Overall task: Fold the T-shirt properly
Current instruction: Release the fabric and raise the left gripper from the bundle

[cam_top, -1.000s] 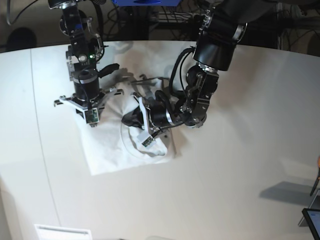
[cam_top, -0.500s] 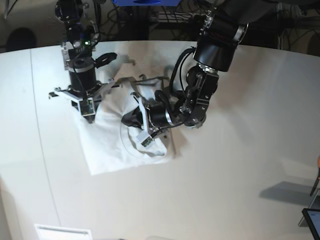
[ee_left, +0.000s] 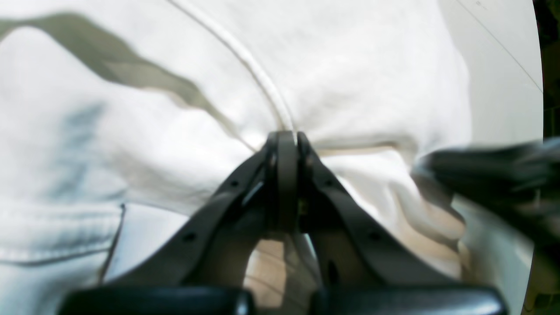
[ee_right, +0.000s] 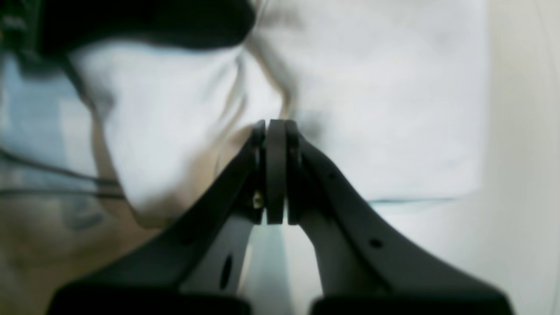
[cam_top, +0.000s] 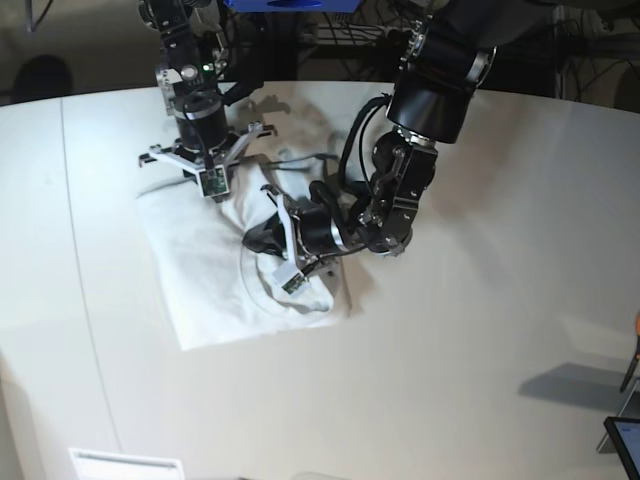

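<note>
The white T-shirt (cam_top: 215,280) lies rumpled on the off-white table (cam_top: 450,350). My left gripper (cam_top: 255,240) is low over the shirt's middle. In the left wrist view its jaws (ee_left: 286,133) are shut where the collar seam runs in, and the T-shirt (ee_left: 350,65) puckers around them. My right gripper (cam_top: 207,172) hangs over the shirt's far left part. In the right wrist view it (ee_right: 275,122) is shut, with folds of the T-shirt (ee_right: 385,109) running to its tip. The right wrist view is blurred.
Cables and dark equipment line the table's far edge (cam_top: 300,40). A black screen corner (cam_top: 625,440) and an orange object (cam_top: 636,325) sit at the right edge. A white label (cam_top: 125,465) lies at the front left. A dark blurred arm (ee_left: 494,175) crosses the left wrist view.
My right gripper has travelled toward the far side and to the right, and the shirt's left part has shifted with it. My left arm has stayed put on the shirt.
</note>
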